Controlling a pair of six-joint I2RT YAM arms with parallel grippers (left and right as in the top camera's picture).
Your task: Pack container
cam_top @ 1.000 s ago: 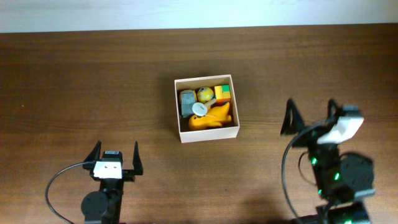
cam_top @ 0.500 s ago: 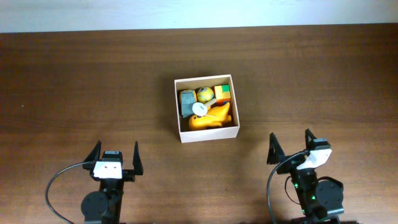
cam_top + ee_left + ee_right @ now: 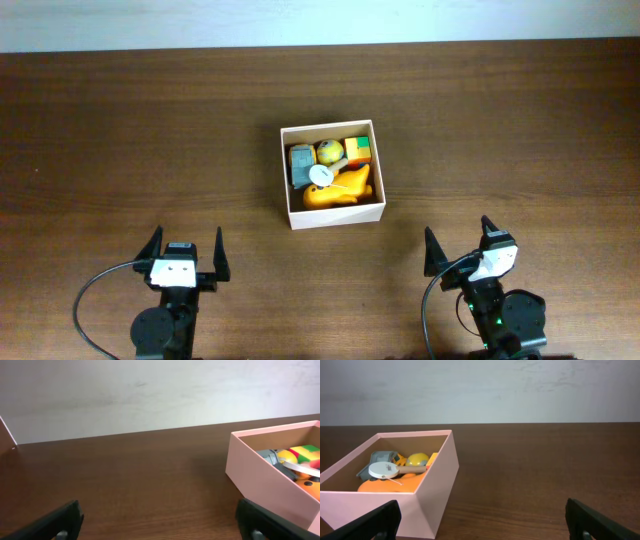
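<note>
The container (image 3: 286, 170) is a square white-walled cardboard box at the table's middle. It holds an orange duck-like toy (image 3: 338, 190), a yellow ball (image 3: 330, 152), a grey toy (image 3: 301, 163), a coloured block (image 3: 358, 150) and a white disc on a stick (image 3: 320, 175). It also shows in the left wrist view (image 3: 250, 467) and the right wrist view (image 3: 440, 485). My left gripper (image 3: 186, 254) is open and empty, near the front left. My right gripper (image 3: 458, 247) is open and empty, near the front right, apart from the box.
The dark wooden table (image 3: 120, 130) runs to a pale wall at the back (image 3: 320, 20). Both arm bases sit at the front edge.
My right arm has pulled back and down toward the front edge, a little closer to the box. The left arm and the box contents have not moved.
</note>
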